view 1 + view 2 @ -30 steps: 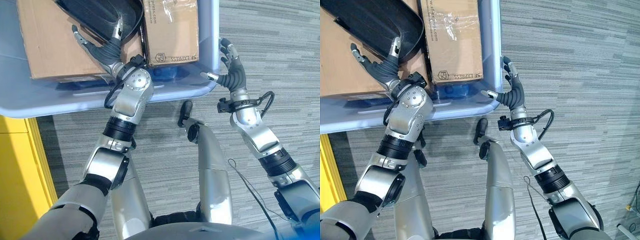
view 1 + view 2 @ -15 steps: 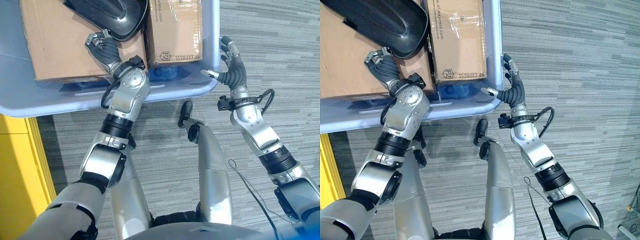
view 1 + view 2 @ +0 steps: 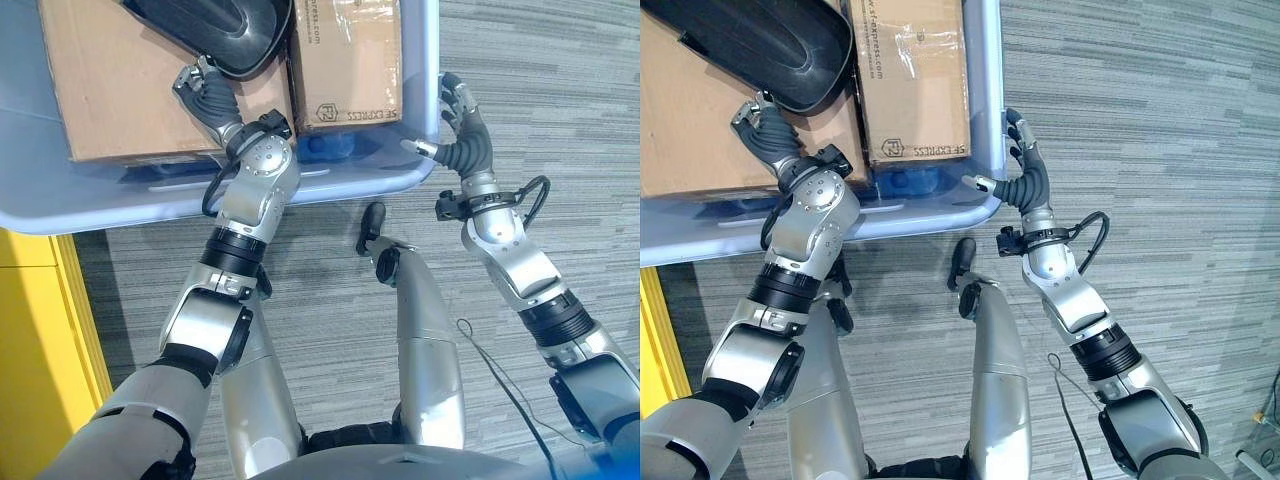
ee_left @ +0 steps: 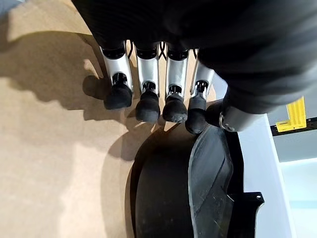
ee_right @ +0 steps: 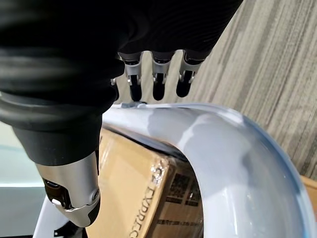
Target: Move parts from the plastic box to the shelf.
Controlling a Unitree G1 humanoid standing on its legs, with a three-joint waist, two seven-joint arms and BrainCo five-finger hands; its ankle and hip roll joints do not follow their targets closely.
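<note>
Reaching into the plastic box (image 3: 420, 60) with my left hand (image 3: 205, 95), I judge the step in hand is taking hold of the black part (image 3: 225, 25), which lies across the large carton (image 3: 120, 80) beside the smaller carton (image 3: 345, 60). To do it well I should get my thumb under the part's near lip and my fingers over it before lifting, or the smooth shell may slip. My left fingers (image 4: 148, 101) are curled, tips down on the cardboard just at the part's edge, clasping nothing yet. My right hand (image 3: 1025, 175) rests at the box's right rim, fingers straight and relaxed, thumb toward the corner, holding nothing.
</note>
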